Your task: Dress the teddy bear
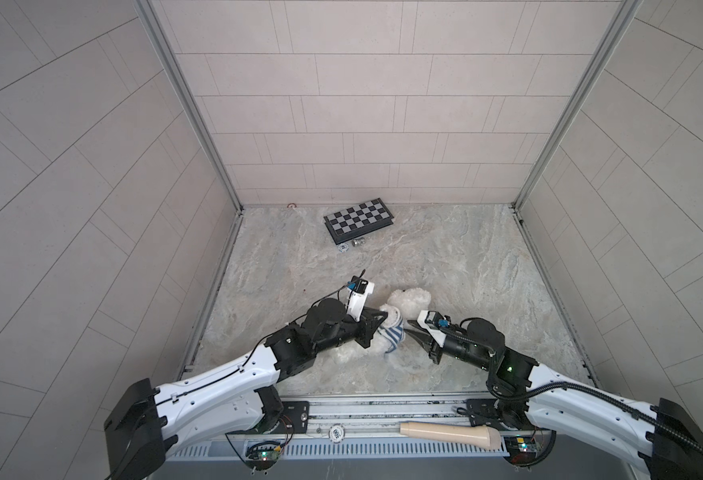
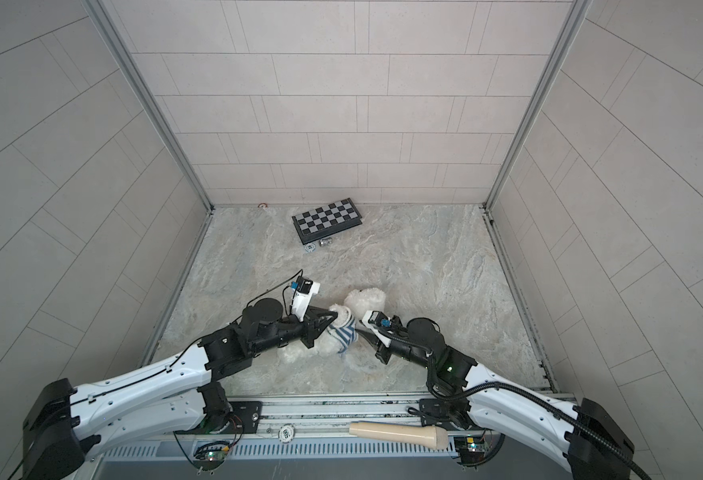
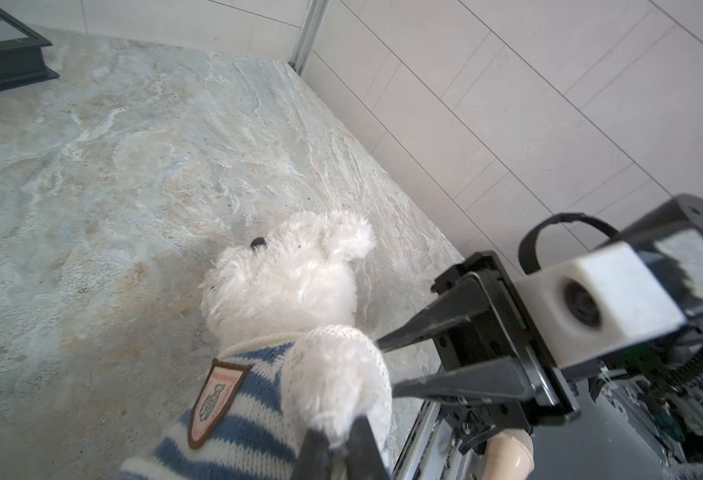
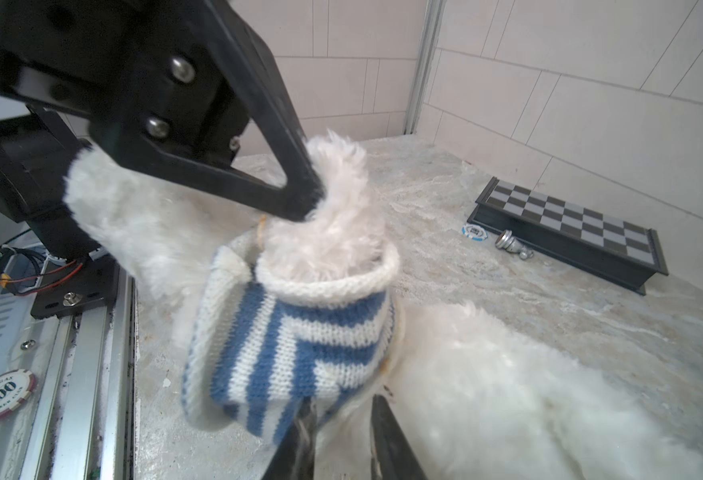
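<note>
On the bench (image 1: pixel 487 266), lower centre in both top views, the teddy bear (image 1: pixel 408 301) already wears the striped shirt (image 1: pixel 392 335) over neck and torso. The left pincer (image 4: pixel 306 201) clenches a sleeved paw. The right pincer (image 1: pixel 409 329) is released beside the shirt, so probably only tidying remains.

Both arms reach inward, elbows bent outward, forearms low, grippers facing each other near centre in both top views. Left gripper (image 1: pixel 382 318) clamped tight on teddy bear (image 1: pixel 410 301) forelimb, fingertips pressed together. Right gripper (image 1: pixel 411 327) just opposite, jaws slightly parted, tips beside bear.
</note>
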